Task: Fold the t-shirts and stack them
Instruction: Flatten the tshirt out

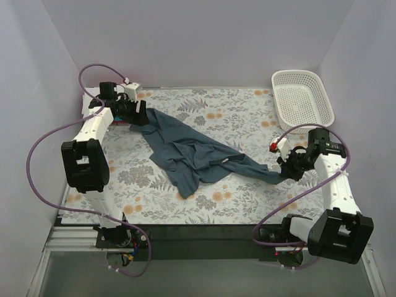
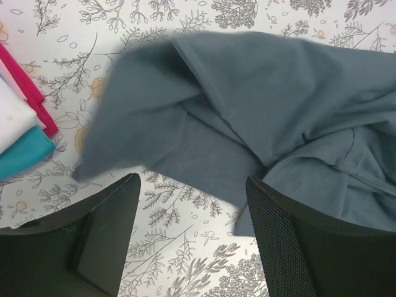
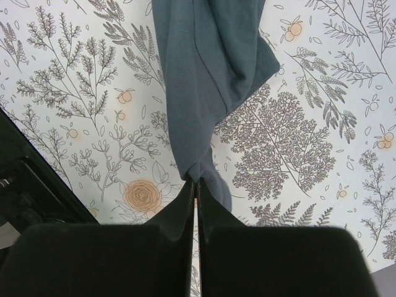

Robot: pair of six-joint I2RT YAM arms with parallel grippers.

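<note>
Left hand (image 2: 192,182) released, right hand (image 3: 196,184) clenched on the slate-blue t-shirt (image 1: 185,151): drag it flat, clear of the folded stack (image 2: 13,117).

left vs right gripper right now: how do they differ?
Left gripper has its jaws wide apart; right gripper has them pressed together. Left grips nothing, with the slate-blue shirt lying loose under it; right pinches a bunched end of that shirt. Left sits far-left by the folded stack; right sits near-right. Both are at opposite ends of the same shirt.
</note>
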